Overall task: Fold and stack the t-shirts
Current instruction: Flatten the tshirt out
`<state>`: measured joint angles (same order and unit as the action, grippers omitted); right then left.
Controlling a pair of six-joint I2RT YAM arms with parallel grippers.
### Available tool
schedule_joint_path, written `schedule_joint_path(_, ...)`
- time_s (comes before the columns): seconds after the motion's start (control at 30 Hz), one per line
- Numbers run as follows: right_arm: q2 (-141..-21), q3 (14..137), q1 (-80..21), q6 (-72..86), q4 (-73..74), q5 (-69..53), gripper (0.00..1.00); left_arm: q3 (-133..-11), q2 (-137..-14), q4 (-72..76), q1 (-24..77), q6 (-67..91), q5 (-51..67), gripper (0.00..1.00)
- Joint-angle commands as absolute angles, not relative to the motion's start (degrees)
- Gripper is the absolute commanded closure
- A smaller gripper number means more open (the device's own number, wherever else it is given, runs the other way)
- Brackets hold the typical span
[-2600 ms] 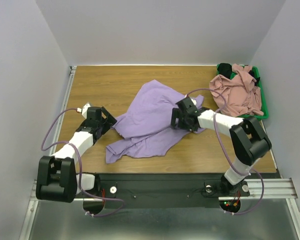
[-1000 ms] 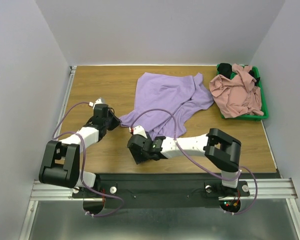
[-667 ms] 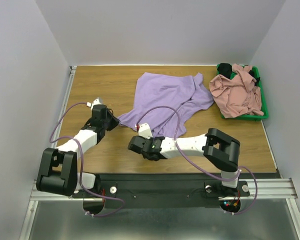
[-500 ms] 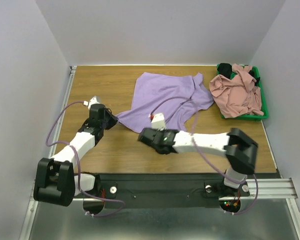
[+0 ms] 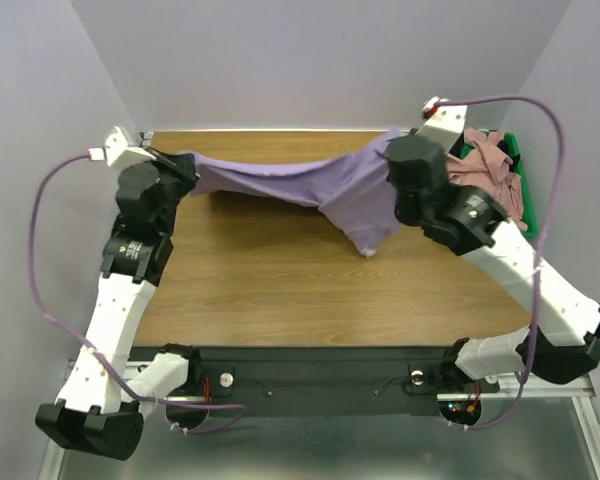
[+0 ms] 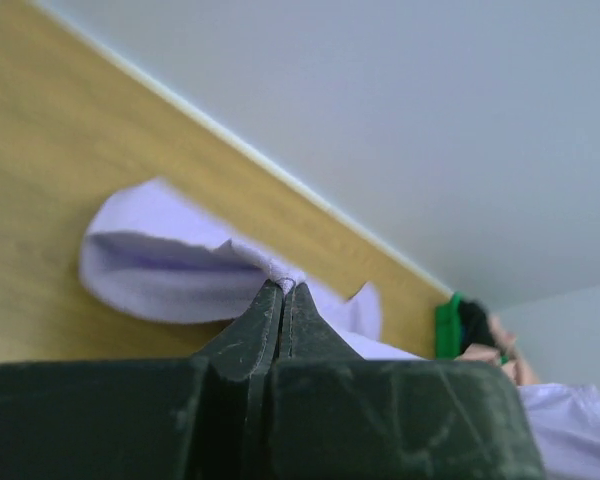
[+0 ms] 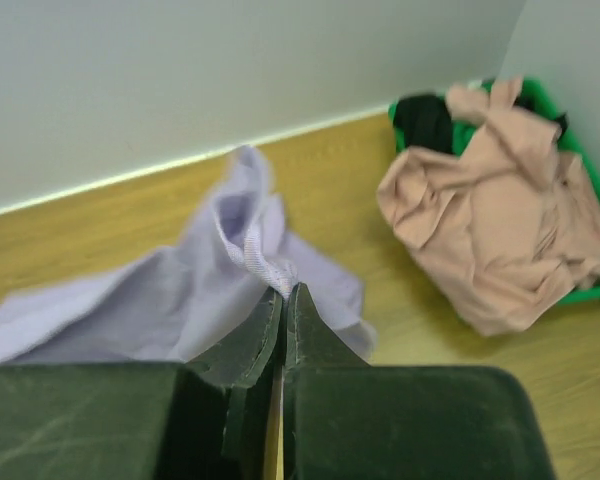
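The lavender t-shirt [image 5: 310, 185] hangs stretched above the table between both raised arms, and its lowest corner dangles near the table's middle. My left gripper [image 5: 183, 160] is shut on one edge of the lavender t-shirt [image 6: 170, 275], with cloth pinched at its tips [image 6: 282, 288]. My right gripper [image 5: 394, 150] is shut on a ribbed hem of the same shirt [image 7: 250, 250], gripped at its tips [image 7: 285, 292]. The pink t-shirt [image 7: 490, 220] lies crumpled in the green bin [image 7: 592, 292]. A black t-shirt [image 7: 428, 115] lies under it at the back.
The green bin [image 5: 525, 195] with the pink t-shirt [image 5: 485, 175] stands at the table's back right corner, close behind my right arm. Bare wooden table [image 5: 280, 280] lies under the hanging shirt. Grey walls close in the back and both sides.
The right gripper closed on the lavender shirt's near edge. Both arms then rose and swung apart, lifting the shirt off the table and stretching it between them.
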<state>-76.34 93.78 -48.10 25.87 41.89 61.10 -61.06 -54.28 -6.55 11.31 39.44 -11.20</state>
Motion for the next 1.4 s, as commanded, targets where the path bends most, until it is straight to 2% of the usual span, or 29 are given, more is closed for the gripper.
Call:
schedule_joint_path(0.0, -73.9, 108.8, -48.5, 11.6, 40.4, 65.7, 1.00, -72.4, -50.8, -9.8, 11.5, 35.7, -16.9, 1.00)
schedule_joint_path(0.13, -73.4, 117.8, -48.5, 2.6, 37.5, 57.2, 1.00, -82.0, -48.3, -11.2, 11.5, 33.3, -18.5, 1.00)
schedule_joint_path(0.27, -73.9, 133.1, -48.4, -1.8, 36.8, 43.4, 1.00, -92.3, -45.9, -11.8, 11.5, 30.5, -17.4, 1.00)
schedule_joint_path(0.37, -72.5, 136.6, -48.5, -3.5, 32.2, 31.2, 1.00, -98.1, -45.4, -11.7, 11.5, 29.3, -14.7, 1.00)
schedule_joint_path(0.53, -70.2, 137.7, -48.5, -3.9, 27.0, 22.4, 1.00, -104.3, -45.2, -12.1, 11.5, 27.2, -11.9, 1.00)
schedule_joint_path(0.8, -72.6, 136.4, -48.5, -9.9, 20.1, 30.8, 0.99, -102.4, -46.0, -10.7, 11.5, 27.2, -13.7, 1.00)
schedule_joint_path(1.0, -84.3, 130.4, -48.4, -24.0, 7.5, 52.7, 1.00, -92.7, -52.2, -8.1, 11.5, 26.9, -23.3, 1.00)
schedule_joint_path(1.07, -89.4, 127.6, -46.0, -25.0, 6.0, 55.0, 1.00, -87.7, -56.0, -6.6, 11.4, 27.1, -26.8, 1.00)
schedule_joint_path(1.2, -96.6, 117.9, -35.4, -14.7, 5.8, 50.7, 1.00, -78.0, -65.5, 0.6, 9.2, 26.8, -30.8, 1.00)
schedule_joint_path(1.27, -99.8, 113.4, -30.6, -8.6, 5.8, 45.5, 0.99, -75.0, -74.3, 3.6, 6.3, 26.6, -27.1, 0.54)
schedule_joint_path(1.3, -101.8, 110.8, -29.1, -6.5, 5.7, 44.0, 0.98, -75.2, -77.7, 3.6, 5.3, 27.1, -24.5, 0.20)
schedule_joint_path(1.33, -106.6, 110.0, -26.6, -2.4, 5.7, 42.6, 0.97, -76.0, -81.2, 3.4, 3.1, 27.3, -23.5, 0.02)
schedule_joint_path(1.37, -109.3, 109.9, -25.3, -1.2, 5.7, 39.1, 0.98, -79.1, -88.3, 2.3, 2.4, 28.5, -23.3, 0.01)
